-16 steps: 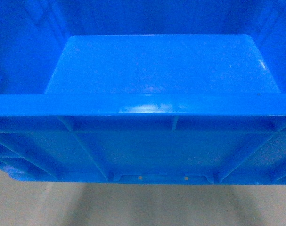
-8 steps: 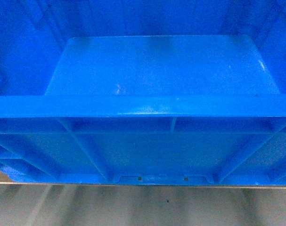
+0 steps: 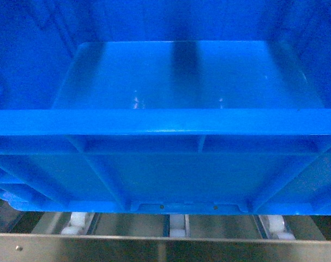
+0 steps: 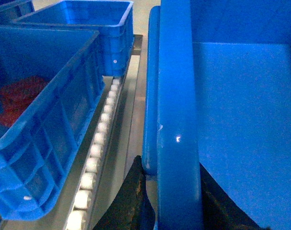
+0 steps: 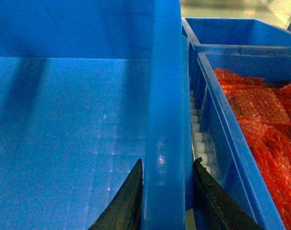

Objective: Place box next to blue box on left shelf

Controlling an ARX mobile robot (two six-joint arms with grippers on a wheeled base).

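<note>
The left pincer [image 4: 171, 201] straddles the box's [image 3: 165, 174] left rim at the bottom of the left wrist view, one dark finger [image 4: 133, 196] outside the wall and one inside, closed on the rim. The right pincer [image 5: 167, 196] does the same on the opposite rim at the bottom of the right wrist view, dark fingers [image 5: 128, 201] pressed to either side of the wall.

The head view shows neither pincer. There the box fills nearly the whole frame, its thick near rim running across the middle, ribbed outer wall below, smooth floor above. Under its bottom edge, along the lower frame, lies the shelf [image 3: 165, 245]: a grey metal front rail and white rollers [image 3: 177, 225] between rails. Whether the box rests on the rollers or hangs just above them I cannot tell.

Only the left wrist view shows a second blue crate [image 4: 44, 139] at the left of the frame with something red inside, a third crate [image 4: 95, 28] behind it at upper left, and a line of rollers in the gap beside the held box. Only the right wrist view shows a crate [image 5: 250, 139] at the right, filled with red-orange mesh packets [image 5: 260, 110], just beside the box, and another crate behind it.

The box's far wall and corners are cut off in every view.
</note>
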